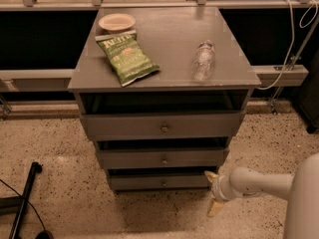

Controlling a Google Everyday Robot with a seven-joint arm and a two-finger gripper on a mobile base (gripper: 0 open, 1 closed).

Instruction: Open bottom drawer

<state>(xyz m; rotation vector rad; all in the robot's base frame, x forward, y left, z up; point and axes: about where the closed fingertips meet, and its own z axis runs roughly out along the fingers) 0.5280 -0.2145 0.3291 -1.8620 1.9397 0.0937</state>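
The bottom drawer [159, 181] is the narrowest grey front of three, low on the grey cabinet, with a small round metal knob [163, 182] at its centre. It sits closed, set back under the middle drawer [162, 159]. My gripper [213, 193] is low at the drawer's right end, just off its right corner, to the right of the knob. Its two pale fingers are spread apart, one up near the drawer corner and one down toward the floor, with nothing between them. The white arm comes in from the right edge.
The top drawer [162, 126] is the widest. On the cabinet top [164, 29] lie a green chip bag [127, 57], a clear plastic bottle [203, 60] and a small pale bowl [117, 22]. A black stand leg [25, 198] lies on the speckled floor at left. Cables hang at right.
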